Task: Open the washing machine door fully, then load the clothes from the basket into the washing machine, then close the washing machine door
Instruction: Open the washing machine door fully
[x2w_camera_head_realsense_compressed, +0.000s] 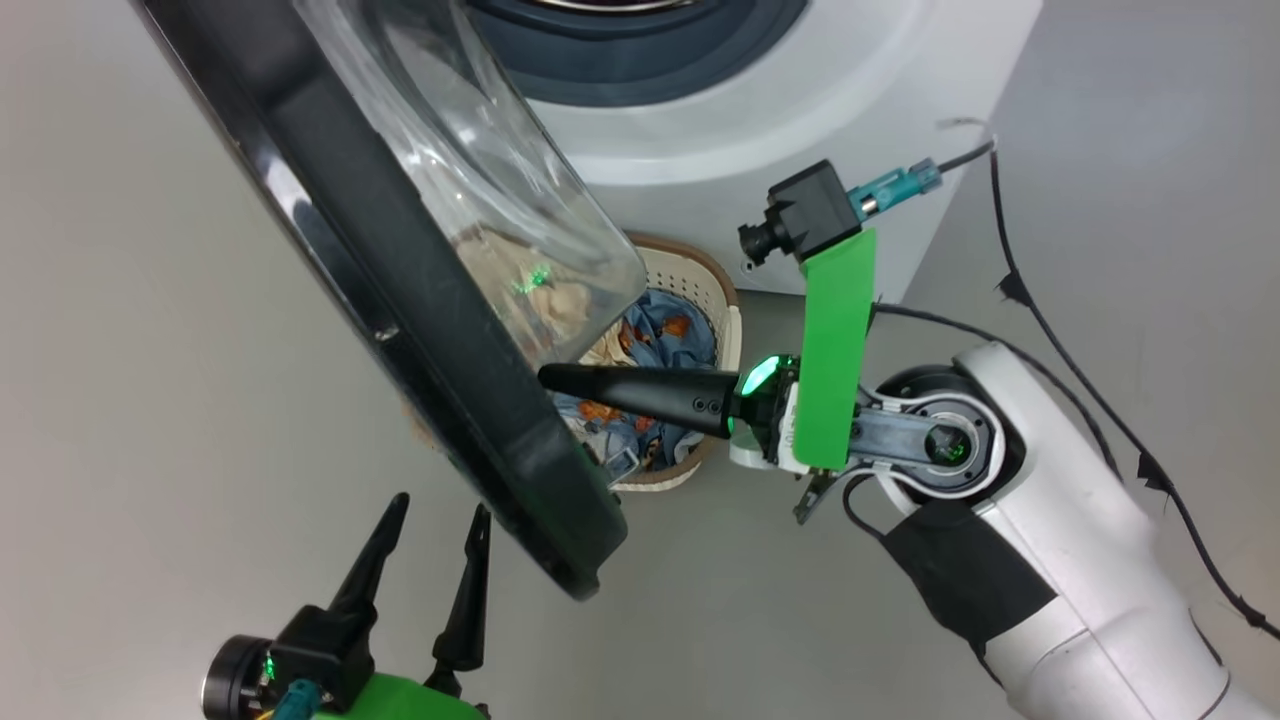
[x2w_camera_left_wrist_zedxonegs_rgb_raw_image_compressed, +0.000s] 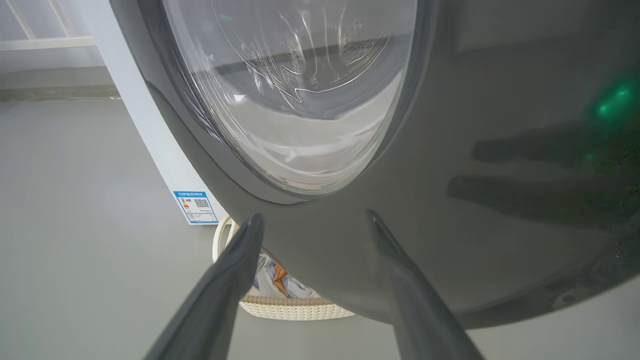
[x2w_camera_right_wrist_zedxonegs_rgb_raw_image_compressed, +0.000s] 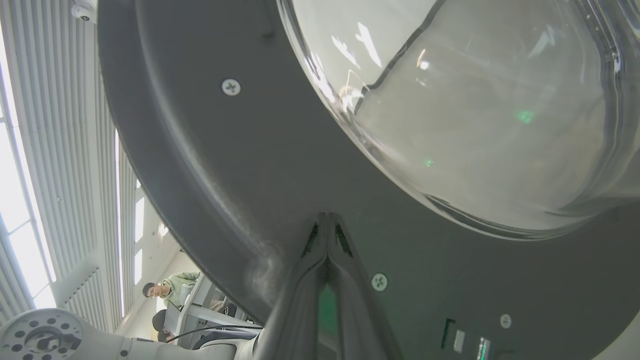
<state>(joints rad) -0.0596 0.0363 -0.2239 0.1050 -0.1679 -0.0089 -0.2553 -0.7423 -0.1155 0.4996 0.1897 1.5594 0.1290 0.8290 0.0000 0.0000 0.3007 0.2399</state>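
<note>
The washing machine door (x2w_camera_head_realsense_compressed: 470, 420) stands partly open in my head view. Its black rim runs from 11 o'clock down to 6 o'clock, and its clear glass bowl bulges toward the washing machine (x2w_camera_head_realsense_compressed: 800, 120) at 12 o'clock. My right tool (x2w_camera_head_realsense_compressed: 548, 378) reaches in from 4 o'clock with its two dark fingers pressed together, holding nothing. The tips sit at the inner face of the rim and appear to touch it. The right wrist view shows the same closed tips (x2w_camera_right_wrist_zedxonegs_rgb_raw_image_compressed: 327, 217) against the dark inner surface, just below the glass. My left tool (x2w_camera_head_realsense_compressed: 441, 506) hangs at 7 o'clock, on the outer side of the door. Its fingers are spread wide and empty, close to the rim but apart from it. In the left wrist view those fingers (x2w_camera_left_wrist_zedxonegs_rgb_raw_image_compressed: 240, 260) frame the glossy outer rim. Behind the door, near the centre of my head view, the basket (x2w_camera_head_realsense_compressed: 700, 270) sits on the grey floor (x2w_camera_head_realsense_compressed: 150, 350) just in front of the machine, with the clothes (x2w_camera_head_realsense_compressed: 665, 335) heaped inside. A blue label (x2w_camera_left_wrist_zedxonegs_rgb_raw_image_compressed: 196, 206) shows low on the machine's white front.
</note>
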